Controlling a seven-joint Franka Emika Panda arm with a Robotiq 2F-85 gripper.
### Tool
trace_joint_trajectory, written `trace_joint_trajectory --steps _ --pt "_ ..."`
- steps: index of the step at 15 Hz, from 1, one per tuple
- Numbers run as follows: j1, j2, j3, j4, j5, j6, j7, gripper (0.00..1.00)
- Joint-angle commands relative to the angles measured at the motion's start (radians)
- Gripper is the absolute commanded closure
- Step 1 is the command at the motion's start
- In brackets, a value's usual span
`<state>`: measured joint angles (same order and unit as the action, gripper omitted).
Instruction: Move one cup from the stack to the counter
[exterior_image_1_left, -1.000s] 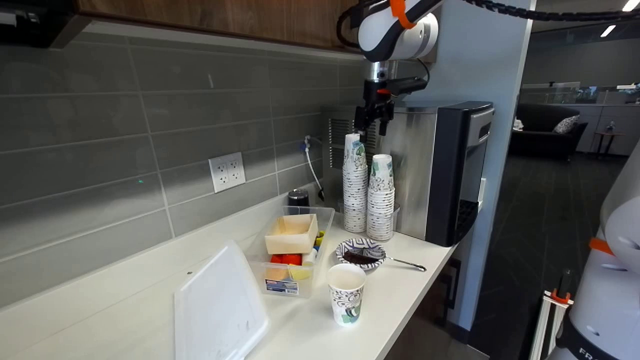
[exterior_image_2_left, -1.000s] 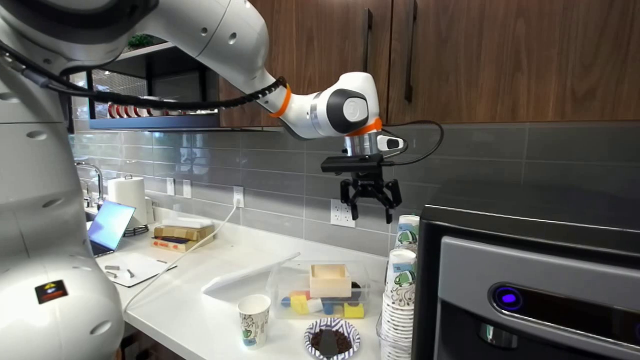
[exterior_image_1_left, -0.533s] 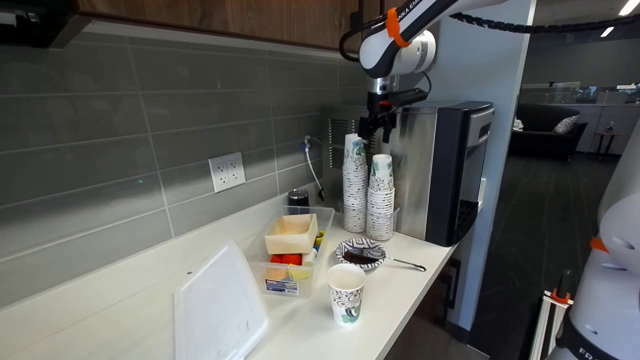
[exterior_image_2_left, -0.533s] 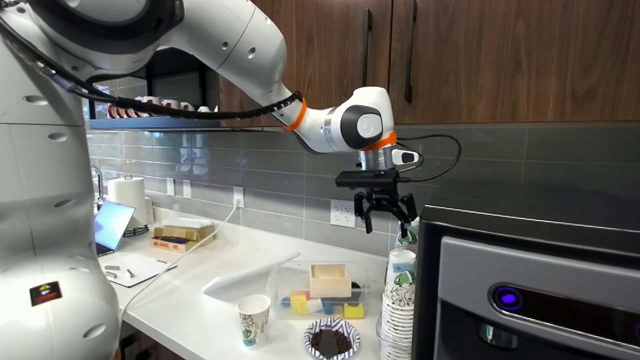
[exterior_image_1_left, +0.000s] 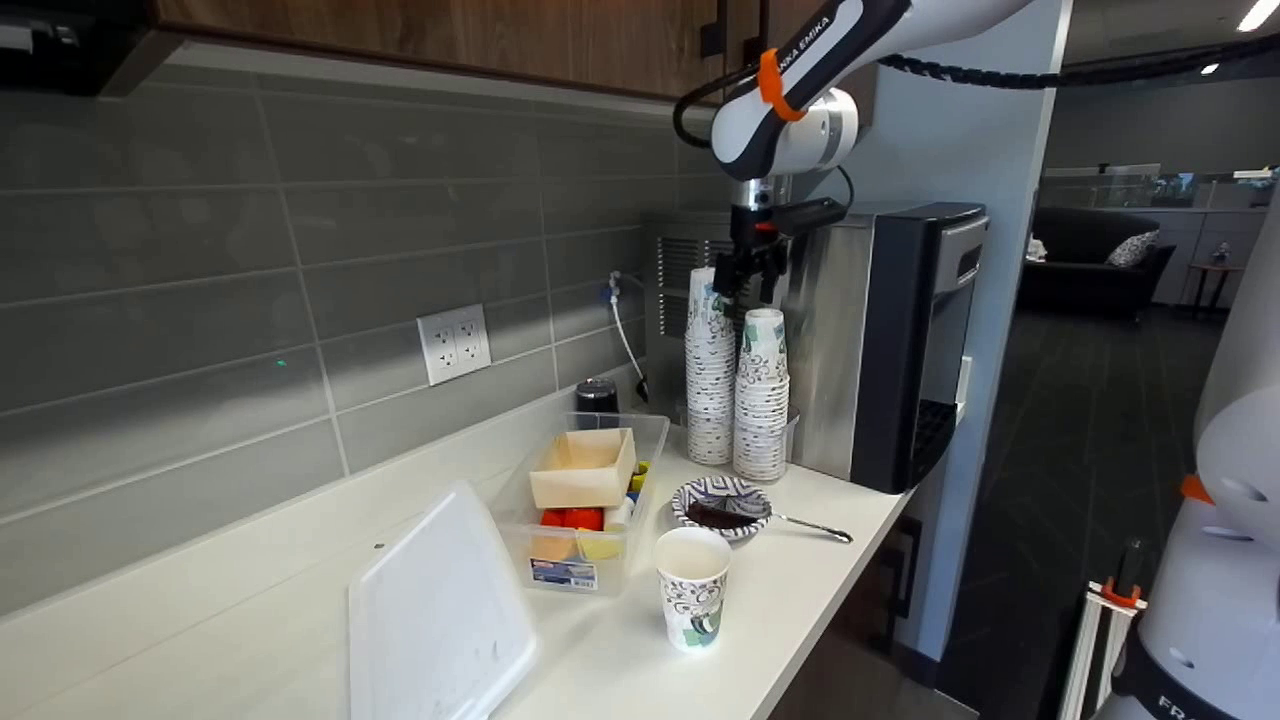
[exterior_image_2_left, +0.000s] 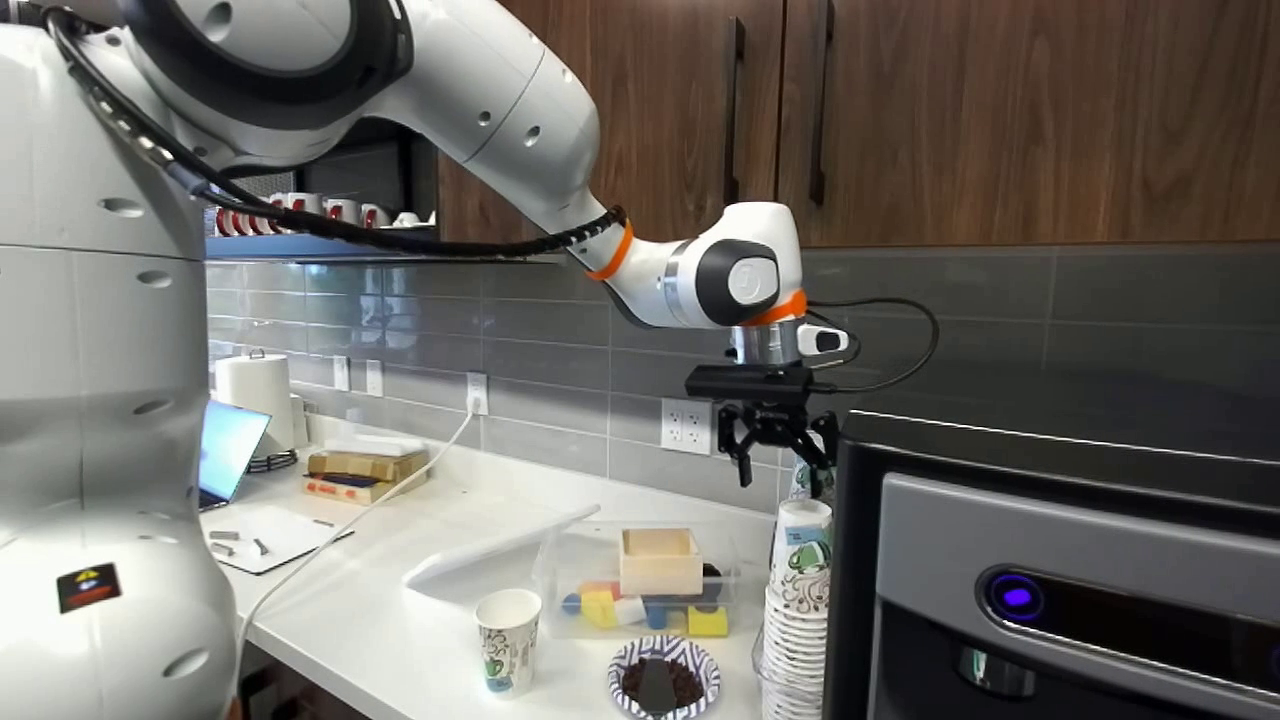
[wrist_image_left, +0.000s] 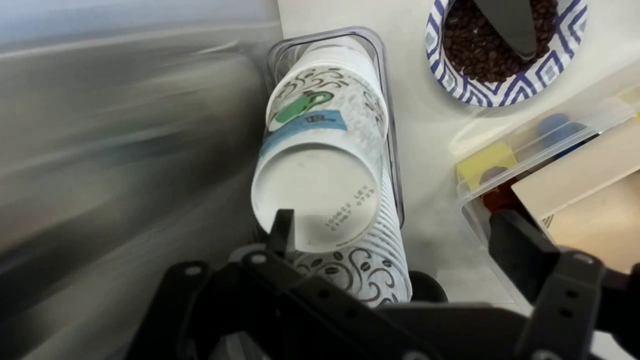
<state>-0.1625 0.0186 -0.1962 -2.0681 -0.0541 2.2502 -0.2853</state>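
Observation:
Two tall columns of upside-down nested white paper cups stand by the machine: a taller stack (exterior_image_1_left: 710, 380) and a shorter stack (exterior_image_1_left: 763, 400). The shorter stack (exterior_image_2_left: 800, 600) hides part of the taller one in an exterior view. In the wrist view, the shorter stack's top cup (wrist_image_left: 315, 190) shows its round base. My gripper (exterior_image_1_left: 748, 302) is open and empty at the height of the stack tops. In the wrist view the gripper's (wrist_image_left: 395, 220) left fingertip overlaps that base. A single cup (exterior_image_1_left: 693, 600) with green marks stands upright on the counter (exterior_image_1_left: 610, 660), away from the gripper.
A steel and black machine (exterior_image_1_left: 830, 350) stands close beside the stacks. A patterned bowl (exterior_image_2_left: 664, 678) of coffee beans with a utensil lies near them. A clear bin (exterior_image_1_left: 575, 560) holds blocks and a wooden box. A white board (exterior_image_1_left: 440, 620) leans nearby. Cabinets (exterior_image_2_left: 640, 120) hang above.
My open gripper has moved down to the stack tops. In an exterior view it has also moved right, toward the stacks and machine. The cups have not moved.

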Motion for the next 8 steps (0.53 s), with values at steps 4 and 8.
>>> trace_joint_trajectory --steps 4,8 --pt "-0.01 0.058 0.013 0.043 0.048 -0.002 -0.043 0.0" --pt "-0.011 0.065 0.017 0.049 0.042 0.003 -0.04 0.32"
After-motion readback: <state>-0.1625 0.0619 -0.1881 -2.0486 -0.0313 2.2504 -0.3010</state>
